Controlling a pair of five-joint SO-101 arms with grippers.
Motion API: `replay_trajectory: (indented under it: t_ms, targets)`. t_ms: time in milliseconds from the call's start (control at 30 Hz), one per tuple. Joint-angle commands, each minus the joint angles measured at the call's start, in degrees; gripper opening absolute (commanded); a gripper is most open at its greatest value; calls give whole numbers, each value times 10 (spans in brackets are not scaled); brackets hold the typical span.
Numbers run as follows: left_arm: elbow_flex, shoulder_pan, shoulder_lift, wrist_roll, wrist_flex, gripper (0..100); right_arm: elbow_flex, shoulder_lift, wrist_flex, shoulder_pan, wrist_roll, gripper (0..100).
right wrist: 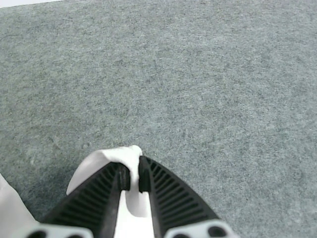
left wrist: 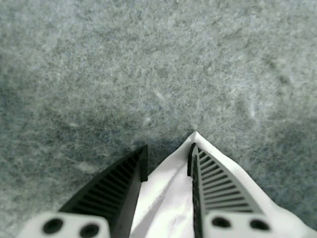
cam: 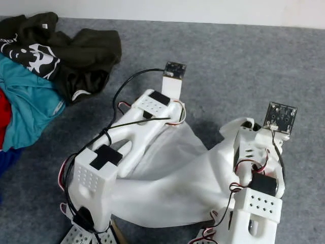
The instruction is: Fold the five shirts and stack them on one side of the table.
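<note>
A white shirt (cam: 172, 183) lies between my two arms over the grey table (cam: 228, 61). My left gripper (left wrist: 167, 156) is part open around one corner of the shirt (left wrist: 163, 198), and the cloth tip pokes out past its fingertips. My right gripper (right wrist: 134, 168) is shut tight on another edge of the shirt (right wrist: 106, 161), low over the felt. At the far left of the table lies a heap with a black printed shirt (cam: 76, 56), a teal shirt (cam: 28, 101), a red shirt (cam: 4, 114) and a blue shirt (cam: 7, 157).
Bare grey felt stretches beyond both grippers and along the right side (cam: 304, 76). The arm bases and their cables (cam: 117, 101) stand at the near edge. A pale wall strip (cam: 203, 10) borders the far edge.
</note>
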Motion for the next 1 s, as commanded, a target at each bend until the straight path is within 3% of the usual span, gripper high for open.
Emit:
replay_trajectory:
  t_ms: [0,133,667,967]
  targets:
    - [-13,20,-2,-4,-10,139,-2,-7,-14,4,-4,5]
    - [-18,20,-7,-4,-13,1,-2,-7,-14,4,-4,5]
    - [-126,-13,-7,-1,-10,6,59,-7,-100,4,-4,5]
    - [-212,-100,-7,0,42,6,59,-6,-150,38,-4,5]
